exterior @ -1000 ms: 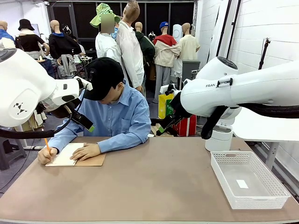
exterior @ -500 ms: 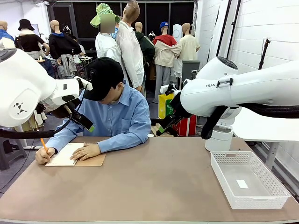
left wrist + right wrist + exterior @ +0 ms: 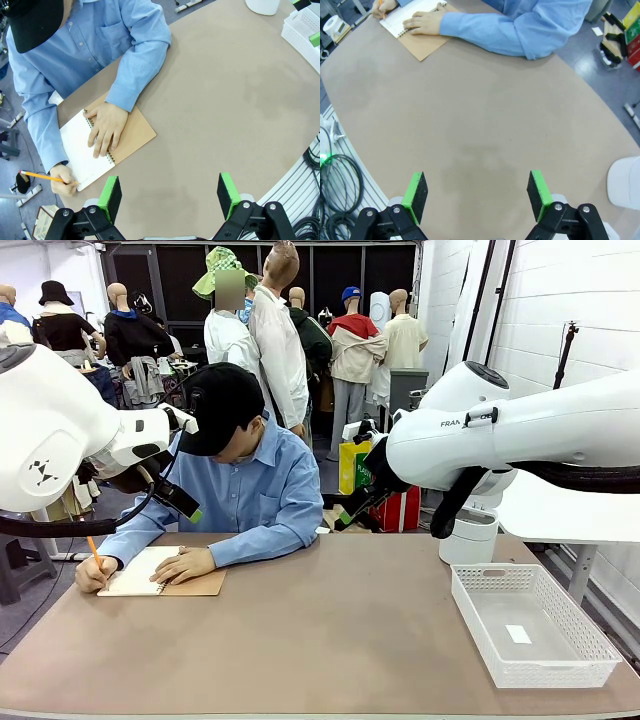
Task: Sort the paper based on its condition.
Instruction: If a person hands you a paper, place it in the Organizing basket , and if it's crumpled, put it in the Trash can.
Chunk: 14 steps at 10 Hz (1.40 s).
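Tools are both hanging above the desk (image 3: 330, 640). Left tool (image 3: 169, 194) is holding its green pads spread wide with nothing between them, looking down on the person's side. Right tool (image 3: 476, 194) is likewise spread wide and empty, over the bare middle of the desk. Paper (image 3: 140, 568) is lying as a white sheet on the open spiral notebook (image 3: 203, 585) at the far left corner; can't tell if loose or bound. Person is pressing one hand (image 3: 185, 564) flat on it and writing near its outer edge with an orange pencil (image 3: 95, 550). White mesh basket (image 3: 600, 665) is sitting at the right, well apart from the paper
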Available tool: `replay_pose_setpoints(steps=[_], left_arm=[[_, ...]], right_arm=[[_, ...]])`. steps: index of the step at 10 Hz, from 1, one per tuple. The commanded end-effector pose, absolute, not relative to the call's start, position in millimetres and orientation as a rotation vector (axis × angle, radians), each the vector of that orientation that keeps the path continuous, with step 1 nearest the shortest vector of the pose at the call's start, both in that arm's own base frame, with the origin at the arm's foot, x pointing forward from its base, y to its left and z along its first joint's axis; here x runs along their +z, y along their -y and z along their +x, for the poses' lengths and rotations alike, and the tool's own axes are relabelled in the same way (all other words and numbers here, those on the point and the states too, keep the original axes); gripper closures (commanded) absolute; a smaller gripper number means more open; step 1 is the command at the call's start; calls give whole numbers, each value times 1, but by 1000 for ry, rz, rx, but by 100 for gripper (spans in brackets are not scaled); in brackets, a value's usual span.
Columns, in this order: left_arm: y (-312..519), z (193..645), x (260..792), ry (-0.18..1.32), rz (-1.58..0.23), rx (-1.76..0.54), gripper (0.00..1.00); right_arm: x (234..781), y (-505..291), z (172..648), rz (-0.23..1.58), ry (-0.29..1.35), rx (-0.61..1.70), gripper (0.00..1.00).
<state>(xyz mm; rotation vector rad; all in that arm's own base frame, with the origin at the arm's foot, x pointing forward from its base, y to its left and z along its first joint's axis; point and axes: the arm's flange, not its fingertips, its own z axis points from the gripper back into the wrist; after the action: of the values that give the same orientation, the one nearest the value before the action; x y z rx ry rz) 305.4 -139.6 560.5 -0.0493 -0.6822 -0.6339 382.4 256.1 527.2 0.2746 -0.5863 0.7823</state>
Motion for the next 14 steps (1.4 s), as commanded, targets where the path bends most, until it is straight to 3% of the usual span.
replay_pose_setpoints(steps=[1,14], left_arm=[[139,306,560,683,-51,-633,0],[139,306,560,683,-51,-633,0]], right_arm=[[526,-255,383,257,582,785,0],[526,-255,383,257,582,785,0]])
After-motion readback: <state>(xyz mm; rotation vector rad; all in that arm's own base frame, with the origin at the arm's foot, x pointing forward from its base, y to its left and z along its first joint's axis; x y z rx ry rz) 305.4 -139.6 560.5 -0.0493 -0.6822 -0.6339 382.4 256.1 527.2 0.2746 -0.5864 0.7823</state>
